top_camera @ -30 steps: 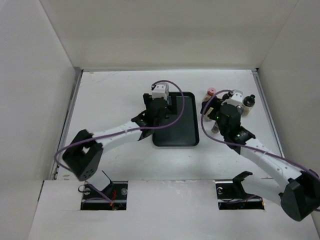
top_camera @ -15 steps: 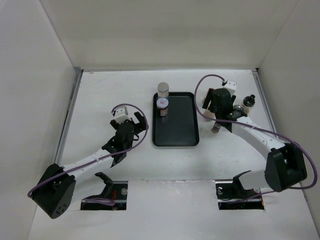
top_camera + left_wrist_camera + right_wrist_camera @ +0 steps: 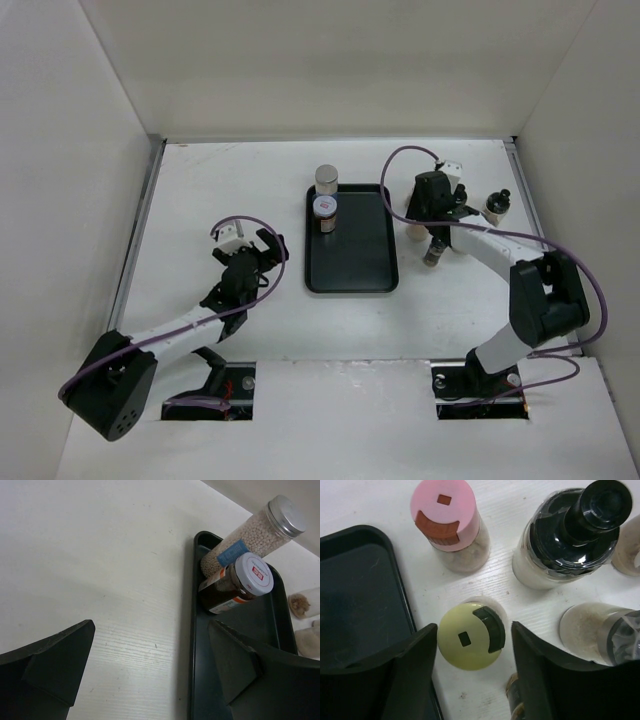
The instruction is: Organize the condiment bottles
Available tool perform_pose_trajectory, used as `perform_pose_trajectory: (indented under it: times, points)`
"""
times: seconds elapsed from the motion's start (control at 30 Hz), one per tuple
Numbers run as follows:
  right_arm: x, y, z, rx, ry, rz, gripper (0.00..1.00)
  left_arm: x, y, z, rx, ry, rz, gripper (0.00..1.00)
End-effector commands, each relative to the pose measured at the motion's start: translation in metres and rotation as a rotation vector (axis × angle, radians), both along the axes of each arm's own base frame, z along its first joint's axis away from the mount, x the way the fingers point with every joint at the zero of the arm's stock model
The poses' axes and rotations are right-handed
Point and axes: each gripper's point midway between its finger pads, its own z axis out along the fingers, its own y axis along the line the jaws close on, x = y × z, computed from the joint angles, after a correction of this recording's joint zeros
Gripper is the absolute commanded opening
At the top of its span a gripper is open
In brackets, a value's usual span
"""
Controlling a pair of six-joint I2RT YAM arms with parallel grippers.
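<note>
Currently the right gripper [image 3: 474, 630] hangs over the loose cluster to the right of the tray [image 3: 360, 595], fingers about half open and straddling the yellow-capped shaker [image 3: 467, 645]. One finger sits right at the cap and a sliver of table [image 3: 485, 587] shows on the other side, so I read it as not clamped yet, nothing lifted. Likely chosen because it stands nearest the tray edge with room for both fingers. Pink-capped shaker [image 3: 449, 515] and black-capped bottle [image 3: 570, 540] stand just behind it, and a beige jar [image 3: 585, 627] is close to the outer finger, so there is a bump risk. Two are already in the tray's far left corner: silver-capped bottle [image 3: 260, 535] and white-lidded jar [image 3: 235, 582], tight together, can't tell if touching, probably to leave floor for the rest. Left gripper [image 3: 150, 630] is wide open and empty, over bare table left of the tray, out of the way.
</note>
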Motion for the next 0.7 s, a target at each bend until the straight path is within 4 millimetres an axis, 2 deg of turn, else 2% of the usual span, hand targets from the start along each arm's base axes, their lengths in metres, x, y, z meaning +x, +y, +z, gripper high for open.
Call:
perform_pose_trajectory:
  times: [0.0,0.13,0.2,0.3,0.4,0.5,0.67]
  points:
    - [0.014,0.005,0.013,0.005,-0.035,-0.001,0.61,0.005,-0.008,0.017,-0.06,-0.065,-0.018,1.0]
    - [0.022,0.001,0.023,-0.011,-0.078,-0.021,0.46,0.006,-0.01,0.014,-0.057,-0.058,-0.025,1.0]
    - [0.025,0.003,0.038,-0.028,-0.118,-0.015,0.44,0.007,-0.011,0.014,-0.057,-0.058,-0.025,1.0]
    - [0.029,0.018,0.069,-0.023,-0.187,0.024,0.44,0.007,-0.012,0.013,-0.056,-0.056,-0.026,1.0]
    - [0.033,0.05,0.095,0.02,-0.245,0.097,0.44,0.008,-0.017,0.014,-0.066,-0.062,-0.048,1.0]
    - [0.04,0.089,0.109,0.069,-0.286,0.184,0.45,0.008,-0.018,0.013,-0.069,-0.062,-0.059,1.0]
    - [0.06,0.145,0.103,0.14,-0.293,0.29,0.46,0.007,-0.019,0.014,-0.071,-0.066,-0.061,1.0]
